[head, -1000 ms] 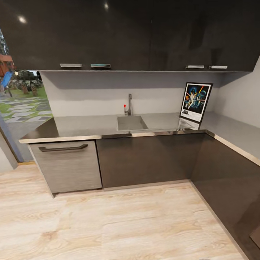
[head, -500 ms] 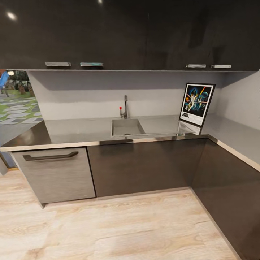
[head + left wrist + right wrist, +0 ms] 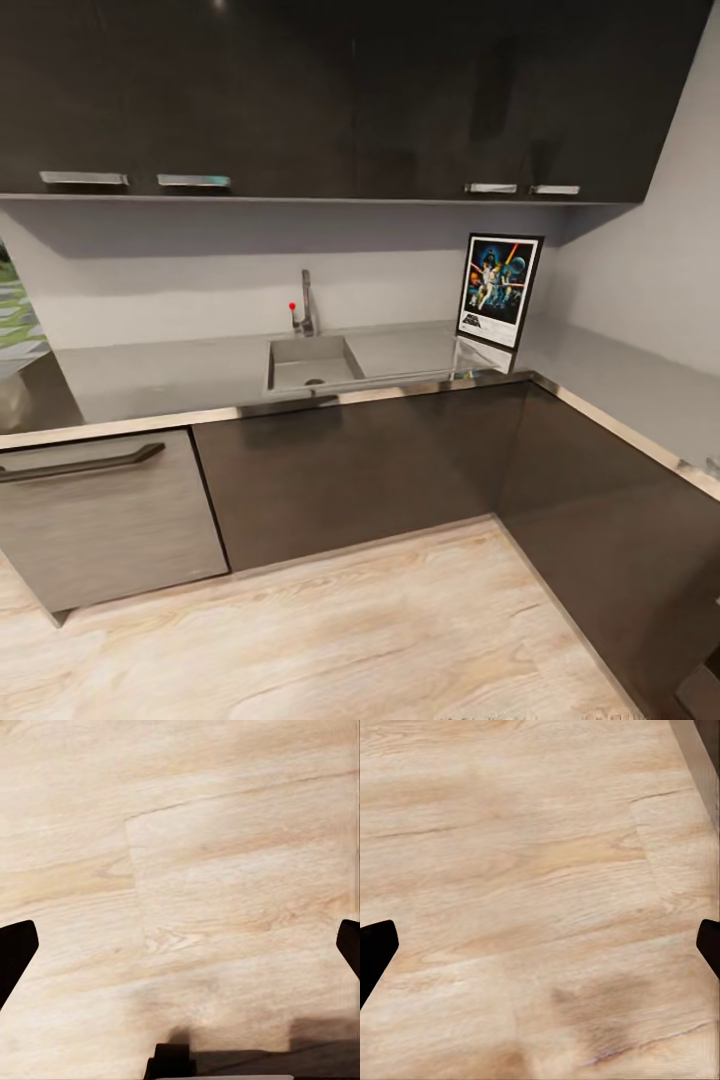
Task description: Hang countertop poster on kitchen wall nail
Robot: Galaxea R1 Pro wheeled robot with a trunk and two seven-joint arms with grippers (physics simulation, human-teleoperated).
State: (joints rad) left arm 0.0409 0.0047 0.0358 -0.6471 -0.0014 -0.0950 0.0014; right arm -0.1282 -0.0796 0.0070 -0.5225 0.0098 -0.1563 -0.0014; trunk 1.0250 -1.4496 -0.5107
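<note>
poster point(image 3: 498, 289) now nearer, beyond both claws

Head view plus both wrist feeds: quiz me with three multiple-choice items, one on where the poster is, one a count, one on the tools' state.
1. Where does the poster stand?
A. Flat inside the sink
B. Upright on the kitchen countertop near the inner corner, to the right of the sink
C. On the wooden floor

2. How many handles show along the bottom edge of the upper cabinets?
A. Two
B. Four
C. Six

3. How are the left tool and right tool?
A. Both open, holding nothing, over the floor
B. Left shut on the poster
C. Both shut on a cabinet handle

Answers:
1 B: the head view shows the frame standing upright on the grey worktop beside the basin.
2 B: two pairs of pale bars, one pair at left and one at right.
3 A: in each wrist view the dark fingers sit far apart with only wood planks between.
</note>
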